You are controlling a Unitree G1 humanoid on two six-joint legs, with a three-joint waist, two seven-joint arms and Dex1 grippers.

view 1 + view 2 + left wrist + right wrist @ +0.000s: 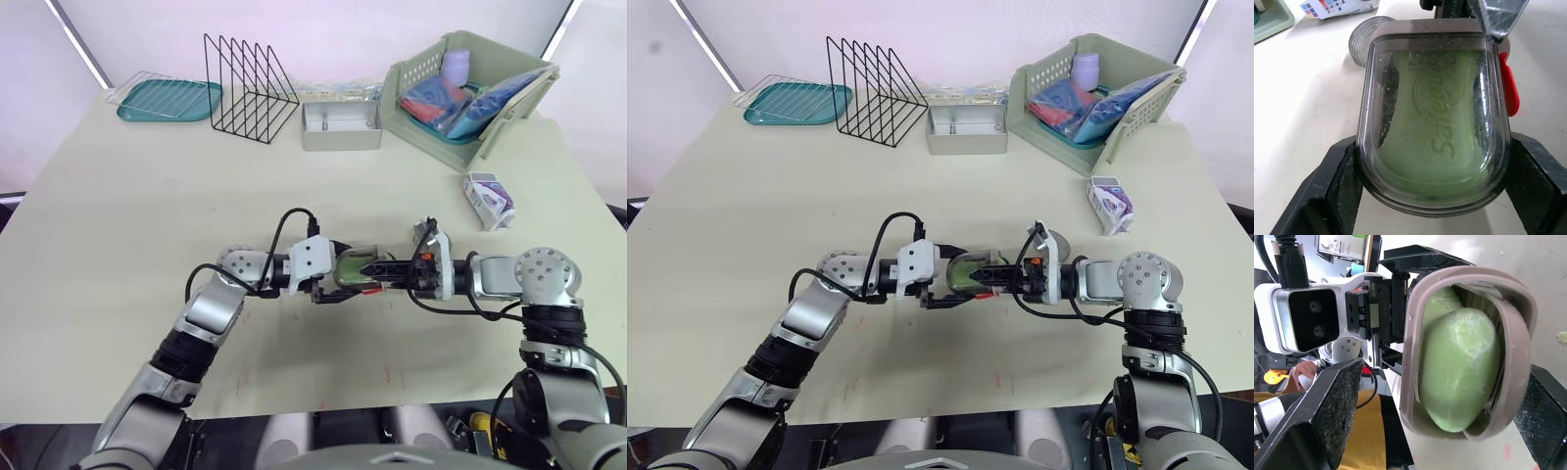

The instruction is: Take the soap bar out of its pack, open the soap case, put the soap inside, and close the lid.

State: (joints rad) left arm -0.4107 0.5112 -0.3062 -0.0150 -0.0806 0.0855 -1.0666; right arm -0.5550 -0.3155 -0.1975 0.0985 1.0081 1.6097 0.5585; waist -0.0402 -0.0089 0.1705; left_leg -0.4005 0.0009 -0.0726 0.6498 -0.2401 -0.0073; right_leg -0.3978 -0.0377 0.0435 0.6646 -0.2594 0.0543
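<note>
Clamps the soap case (353, 264) in the left gripper (1433, 142), fingers (1342, 186) pressed on both sides of the clear lid (1400, 63), low at frame centre. Holds the green soap bar (1459, 367) inside. Straddles the case loosely with the right gripper (985, 277), unclenched. Shows the pack (488, 201) right of centre.

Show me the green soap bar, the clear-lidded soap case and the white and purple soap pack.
green soap bar (1459, 377): right wrist view, its rounded face.
clear-lidded soap case (1415, 29): left wrist view, its taupe rim.
white and purple soap pack (487, 201): left eye view, its top face.
</note>
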